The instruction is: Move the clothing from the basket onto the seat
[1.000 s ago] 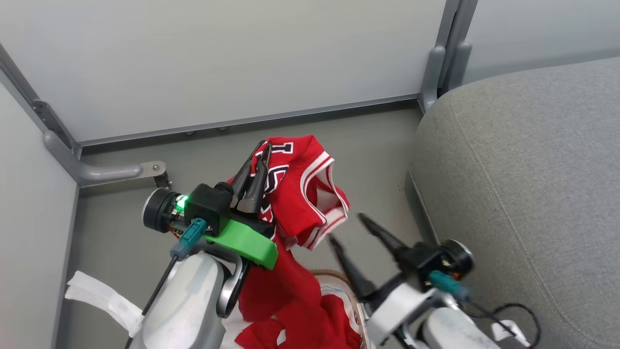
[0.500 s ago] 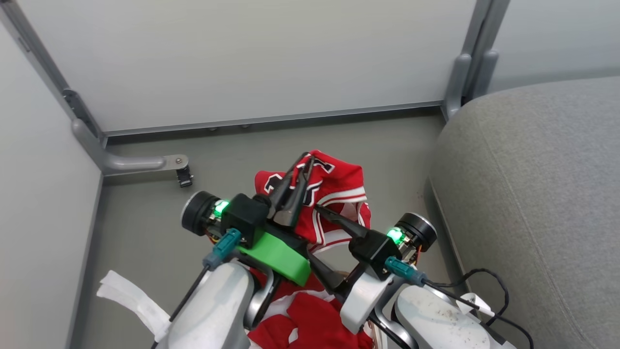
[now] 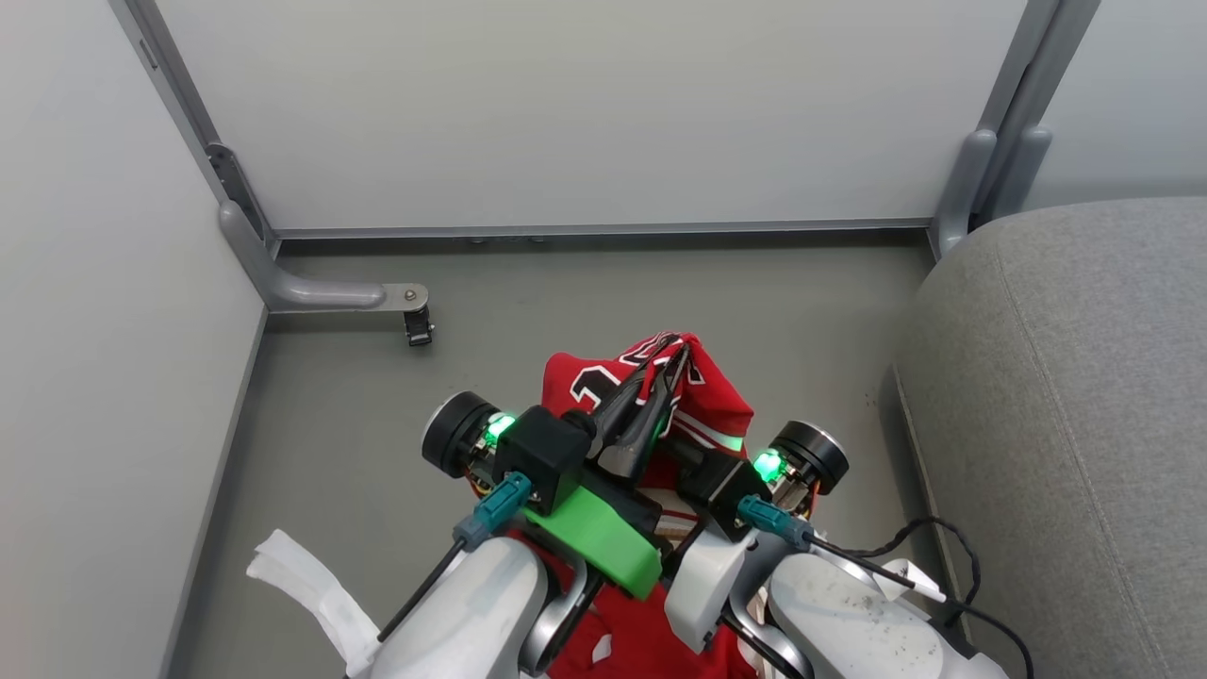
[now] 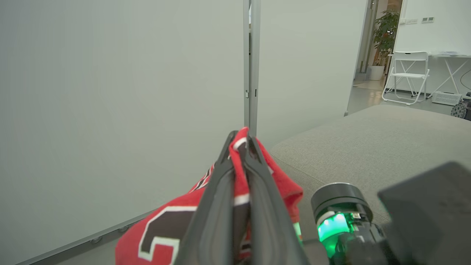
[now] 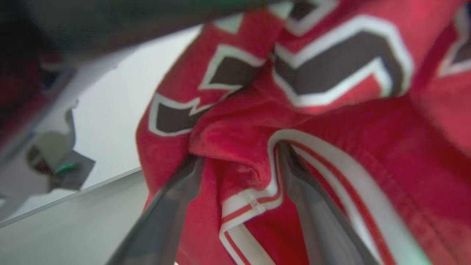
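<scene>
The left gripper [image 3: 672, 356] is clamped on the red jersey [image 3: 585, 382], holding it up over the floor [image 3: 377, 424], while the right gripper [image 5: 239, 154] has its fingers apart among the folds, with the grey seat [image 3: 1084, 377] at three o'clock.

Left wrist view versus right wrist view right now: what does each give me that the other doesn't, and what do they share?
Left wrist view: the left end effector shut on a fold of the red jersey with black-and-white numerals, the large grey woven-fabric seat cushion beyond it to the right, and a white folding chair far behind. Right wrist view: the right end effector open, its fingers straddling the jersey's white-trimmed hem. Shared: the jersey and the pale partition wall.
</scene>
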Available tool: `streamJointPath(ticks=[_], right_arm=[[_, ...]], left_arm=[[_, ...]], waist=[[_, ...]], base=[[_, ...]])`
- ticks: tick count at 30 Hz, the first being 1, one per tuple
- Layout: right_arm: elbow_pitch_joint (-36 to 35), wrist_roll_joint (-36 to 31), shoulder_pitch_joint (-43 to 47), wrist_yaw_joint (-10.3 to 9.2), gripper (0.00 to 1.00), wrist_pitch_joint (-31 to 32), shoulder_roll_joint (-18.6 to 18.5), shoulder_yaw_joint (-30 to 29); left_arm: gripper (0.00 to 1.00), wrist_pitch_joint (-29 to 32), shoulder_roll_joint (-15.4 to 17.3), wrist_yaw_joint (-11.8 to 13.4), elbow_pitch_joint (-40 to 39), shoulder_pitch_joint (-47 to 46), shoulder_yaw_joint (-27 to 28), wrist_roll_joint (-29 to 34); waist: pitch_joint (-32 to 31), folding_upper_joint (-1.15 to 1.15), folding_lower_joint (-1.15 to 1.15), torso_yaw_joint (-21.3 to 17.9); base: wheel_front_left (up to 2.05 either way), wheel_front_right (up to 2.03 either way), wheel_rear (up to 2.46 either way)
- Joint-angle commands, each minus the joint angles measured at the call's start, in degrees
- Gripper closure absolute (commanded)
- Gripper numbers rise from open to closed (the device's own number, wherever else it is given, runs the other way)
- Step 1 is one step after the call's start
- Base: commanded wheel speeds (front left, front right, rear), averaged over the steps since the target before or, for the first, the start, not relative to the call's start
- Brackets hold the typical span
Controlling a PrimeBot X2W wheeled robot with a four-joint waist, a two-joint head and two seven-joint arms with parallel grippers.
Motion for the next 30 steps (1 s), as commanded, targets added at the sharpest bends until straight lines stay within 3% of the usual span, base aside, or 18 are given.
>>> streamJointPath(ticks=[1,2,3,14,16,17,24,30], right_arm=[[0.4,0.88,-0.75,-0.06,0.38,-0.13,-0.24,0.47],[0.73,1.28,-0.86,-0.06,0.85,-0.13,-0.21,0.86],[0.98,1.84,-0.91,-0.06,1.0,-0.13,-0.24,1.22],[-0.46,4.13,0.33,-0.06,1.0,-0.13,-0.24,-1.7],[-1.14,3.9,0.53,-0.06,1.0,-0.13,-0.25,-2.48],[-1.59,3.6,0.52,-0.06,1.0,-0.13,-0.26,-2.92],[-4.89,1.89,1.3,-0.07,1.0,-0.14,-0.2,-5.43],[-9.36,-0.86,4.36,-0.07,1.0,-0.13,-0.25,-8.88]], left_arm=[[1.0,-0.04,-0.05,0.41,-0.52,-1.09,-0.46,-0.3],[1.0,-0.04,-0.04,0.45,-0.57,-1.13,-0.69,-0.34],[1.0,-0.04,-0.03,0.48,-0.63,-1.18,-0.89,-0.52],[1.0,-0.03,-0.03,1.03,-0.52,-1.32,-0.15,-0.16],[0.21,-0.03,-0.02,1.11,-0.49,-0.85,0.36,-0.31],[0.0,-0.03,-0.02,1.31,-0.56,-0.78,0.81,0.06],[0.0,-0.02,-0.01,1.91,0.93,0.79,5.14,2.63],[0.0,-0.02,0.4,1.2,2.38,1.89,10.49,5.85]], waist=[[0.04,0.0,0.0,0.4],[0.08,0.0,0.0,0.52],[0.12,0.0,0.0,0.61],[0.54,0.0,0.0,-0.33],[0.71,0.0,0.0,-1.33],[0.85,0.0,0.0,-2.08],[1.77,0.0,0.0,-11.16],[3.79,0.0,0.0,-22.62]], base=[[0.0,0.0,0.0],[0.0,0.0,0.0],[0.0,0.0,0.0],[0.0,0.0,0.0],[0.0,0.0,0.0],[0.0,0.0,0.0],[0.0,0.0,0.0],[0.0,0.0,0.0]])
